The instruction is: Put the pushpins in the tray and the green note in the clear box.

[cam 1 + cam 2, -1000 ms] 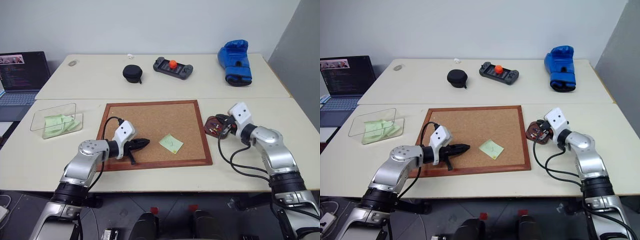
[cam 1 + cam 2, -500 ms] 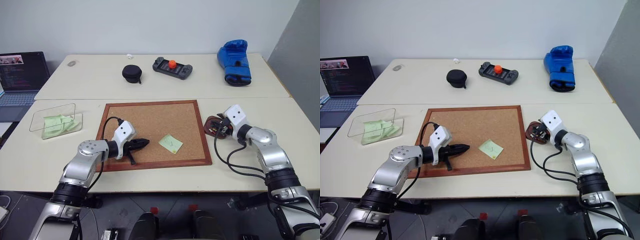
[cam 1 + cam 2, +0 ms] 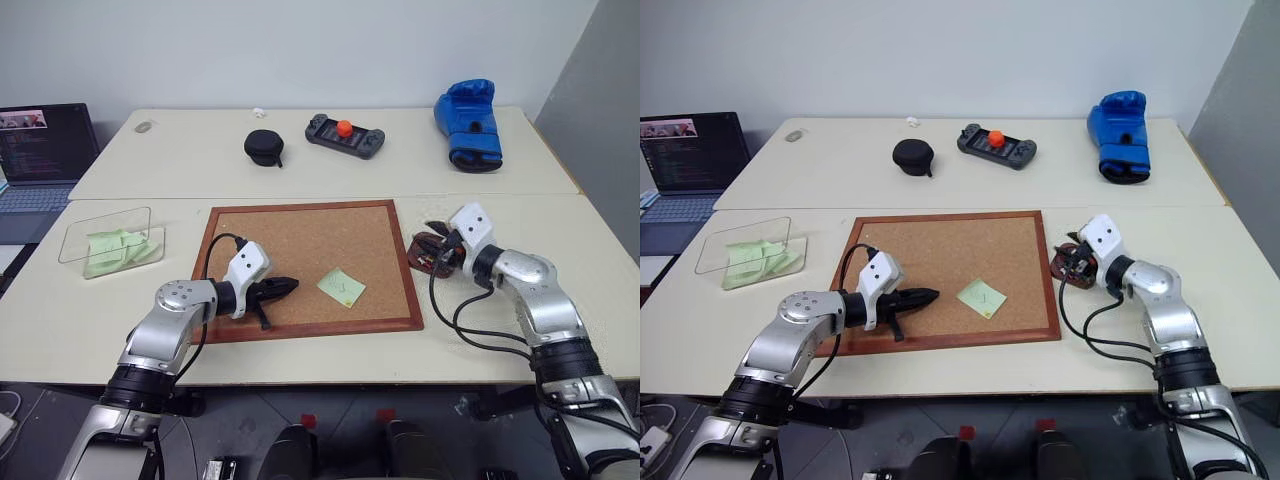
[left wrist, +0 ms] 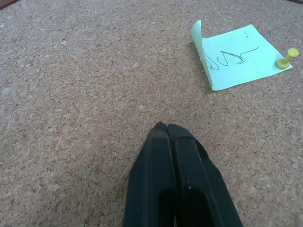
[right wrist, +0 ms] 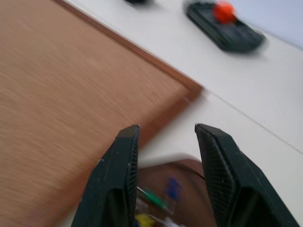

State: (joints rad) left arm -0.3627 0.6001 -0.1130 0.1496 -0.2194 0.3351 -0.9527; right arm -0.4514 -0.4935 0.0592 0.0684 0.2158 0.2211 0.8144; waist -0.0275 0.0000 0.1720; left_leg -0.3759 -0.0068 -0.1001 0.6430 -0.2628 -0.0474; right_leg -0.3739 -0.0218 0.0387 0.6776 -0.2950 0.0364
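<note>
At centre right of the head view, the right gripper (image 5: 165, 142) hangs released above the tray (image 3: 428, 250), where pins lie. Lower centre, the green note (image 3: 342, 286) lies on the cork board (image 3: 300, 235), one yellow pushpin (image 4: 287, 58) fixing it; the left gripper (image 4: 165, 128) is clenched empty. Pull that pin straight up, I judge, to spare the paper.

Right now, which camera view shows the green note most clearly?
The left wrist view: the green note lies close on the cork board, with its scribble, one curled edge and a yellow pushpin at its corner all visible. Both eye views show it as a small pale square near the board's front edge.
</note>
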